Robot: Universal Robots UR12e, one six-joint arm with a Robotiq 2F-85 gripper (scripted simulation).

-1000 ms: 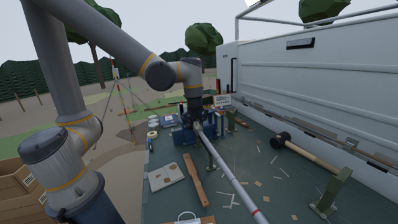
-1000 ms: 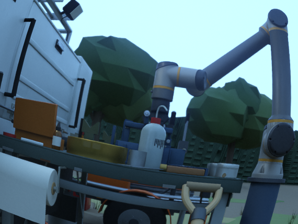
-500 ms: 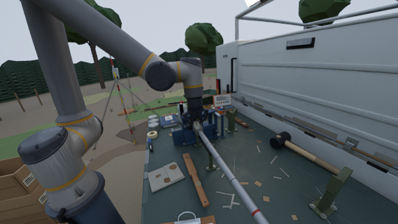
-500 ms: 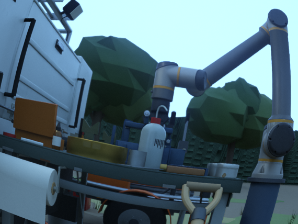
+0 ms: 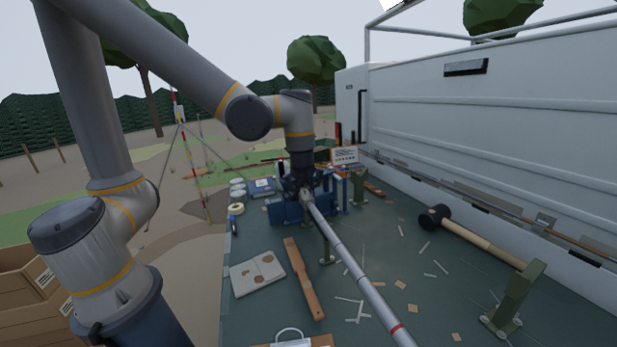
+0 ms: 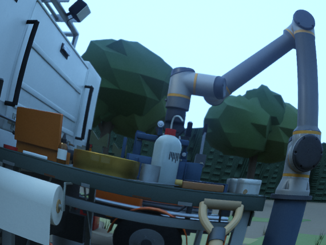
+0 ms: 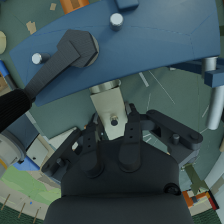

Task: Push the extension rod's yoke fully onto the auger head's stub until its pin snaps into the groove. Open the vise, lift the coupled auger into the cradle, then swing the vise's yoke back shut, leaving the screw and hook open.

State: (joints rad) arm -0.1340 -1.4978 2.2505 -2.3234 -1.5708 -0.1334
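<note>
At the far end of the green truck bed stands the blue vise (image 5: 301, 200), with its black-handled screw lever (image 7: 56, 60) on top and the auger head's stub hidden inside it. The extension rod (image 5: 354, 272) runs from the vise toward the near edge, resting on a small stand. The rod's pale yoke (image 7: 111, 113), with a small pin (image 7: 114, 121) on its face, is held in my gripper (image 7: 111, 126) right at the vise's mouth. The gripper comes straight down from above.
The white truck body (image 5: 482, 120) walls the right side. A black mallet (image 5: 470, 231) lies right of the rod, with olive cradle posts (image 5: 513, 296) near and far. A wooden stake, notebook, tape rolls, a white bottle (image 6: 166, 156) and a yellow basin sit around.
</note>
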